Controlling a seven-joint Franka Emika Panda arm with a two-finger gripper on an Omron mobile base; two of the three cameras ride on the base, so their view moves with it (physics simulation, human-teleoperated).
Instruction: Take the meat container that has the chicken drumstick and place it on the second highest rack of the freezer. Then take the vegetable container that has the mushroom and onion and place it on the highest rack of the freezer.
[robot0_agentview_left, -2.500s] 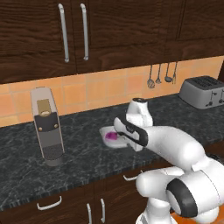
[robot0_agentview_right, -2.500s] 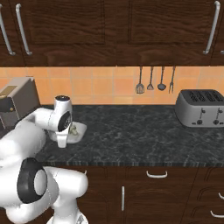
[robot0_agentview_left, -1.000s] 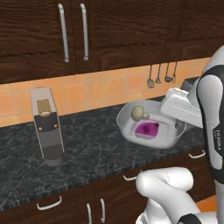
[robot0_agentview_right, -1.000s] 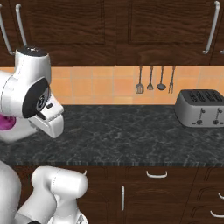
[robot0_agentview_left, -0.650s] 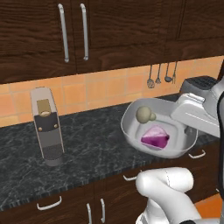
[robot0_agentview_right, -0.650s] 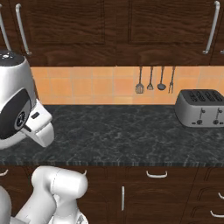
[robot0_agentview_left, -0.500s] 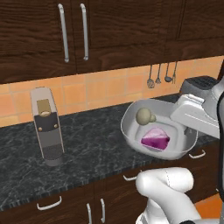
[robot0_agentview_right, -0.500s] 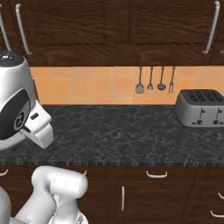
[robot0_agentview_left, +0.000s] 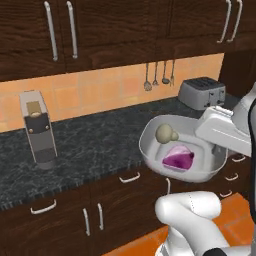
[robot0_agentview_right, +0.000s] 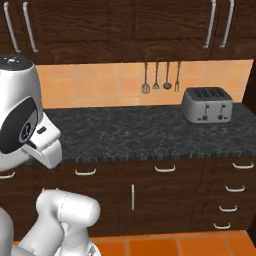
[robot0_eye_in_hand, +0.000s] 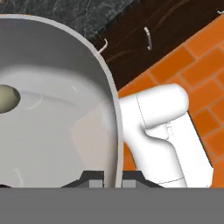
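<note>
A grey vegetable container (robot0_agentview_left: 150, 150) hangs in the air in front of the counter, above the lower cabinets. Inside it lie the pale mushroom (robot0_agentview_left: 164, 133) and the purple onion (robot0_agentview_left: 178, 159). My gripper (robot0_agentview_left: 202, 137) is shut on the container's right rim. In the hand view the gripper (robot0_eye_in_hand: 111, 177) pinches that rim, with the bowl's wall (robot0_eye_in_hand: 65, 109) curving away to the left and the mushroom (robot0_eye_in_hand: 8, 97) at the left edge. The freezer, its racks and the meat container with the chicken drumstick are out of view.
A silver toaster (robot0_agentview_left: 202, 92) (robot0_agentview_right: 207, 105) stands at the right end of the dark counter (robot0_agentview_left: 90, 150). A coffee machine (robot0_agentview_left: 37, 130) stands at the left. Utensils (robot0_agentview_left: 159, 75) hang on the orange wall. Dark cabinets run above and below, over an orange tiled floor (robot0_agentview_right: 200, 245).
The whole picture has slid left in both base views, so the base has moved. The container stays in my grip at much the same spot in the left base view.
</note>
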